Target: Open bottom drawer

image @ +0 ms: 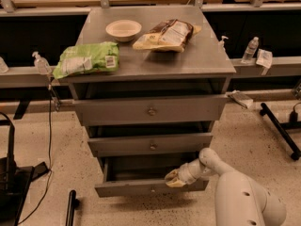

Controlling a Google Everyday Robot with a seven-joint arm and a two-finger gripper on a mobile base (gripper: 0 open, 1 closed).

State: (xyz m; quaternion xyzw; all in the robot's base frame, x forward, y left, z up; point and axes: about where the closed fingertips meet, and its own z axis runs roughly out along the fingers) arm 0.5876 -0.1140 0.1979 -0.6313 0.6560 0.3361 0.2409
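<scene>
1. Resting at the top edge of the bottom drawer (131, 188) front is the gripper (173, 179); if it is clamped, I cannot tell.
2. The bottom drawer stands pulled out under the counter (188, 55) front edge.

Up on the counter (188, 60) there's a white bowl (123, 29), a brown snack bag (167, 34) just beside it, and a green bag (87, 59) at the front left corner. Water bottle (249, 50) on the right ledge, pump bottle (41, 63) on the left one.
</scene>
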